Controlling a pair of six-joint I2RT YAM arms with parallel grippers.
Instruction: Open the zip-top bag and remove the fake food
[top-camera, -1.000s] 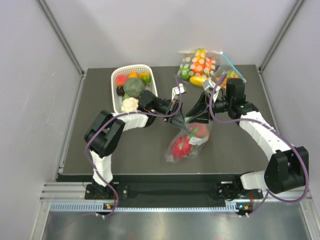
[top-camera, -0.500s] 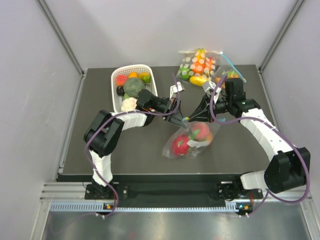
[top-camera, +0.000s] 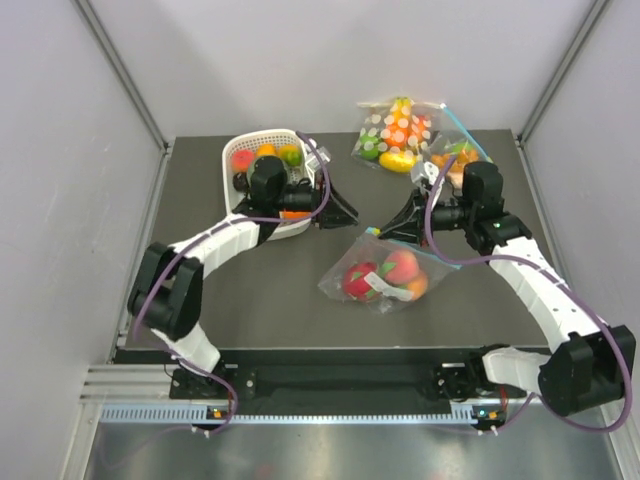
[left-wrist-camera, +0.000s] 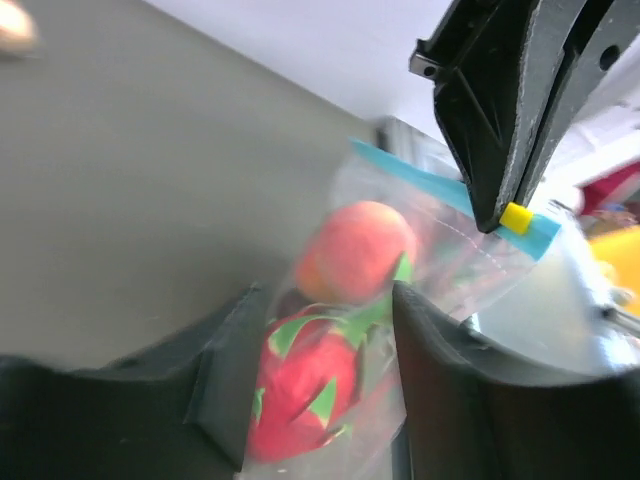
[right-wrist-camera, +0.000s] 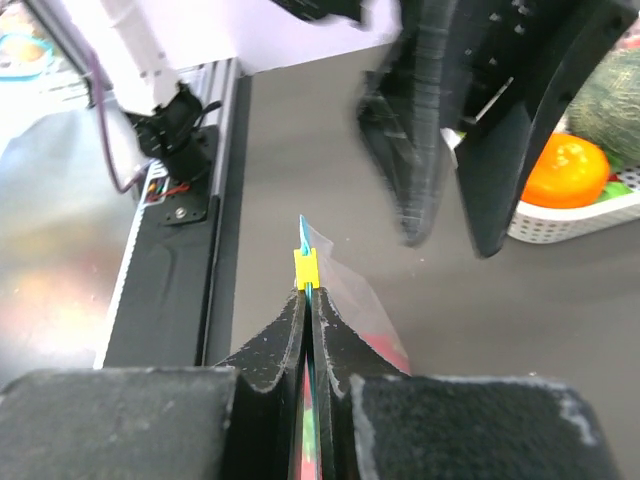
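Top external view: one zip-top bag (top-camera: 385, 250) hangs from the right gripper above the dark table (top-camera: 250, 310), in the middle between the two arms. Three pieces of fake food (top-camera: 358, 281) can be counted inside it: a red one, a peach-coloured one and a smaller orange one, with a white tag across them. Two more bags sit at the far edge, a polka-dot bag (top-camera: 395, 130) and a small clear bag (top-camera: 452, 155). One white basket (top-camera: 228, 160) of produce stands at the far left.

The right gripper (top-camera: 383, 230) has its jaws pressed tight together on the teal zip strip (left-wrist-camera: 440, 187) at the bag's far corner, just below the yellow slider (right-wrist-camera: 305, 268). The left gripper (top-camera: 350, 215) is spread wide, holds nothing and hangs apart from the bag, near the basket.
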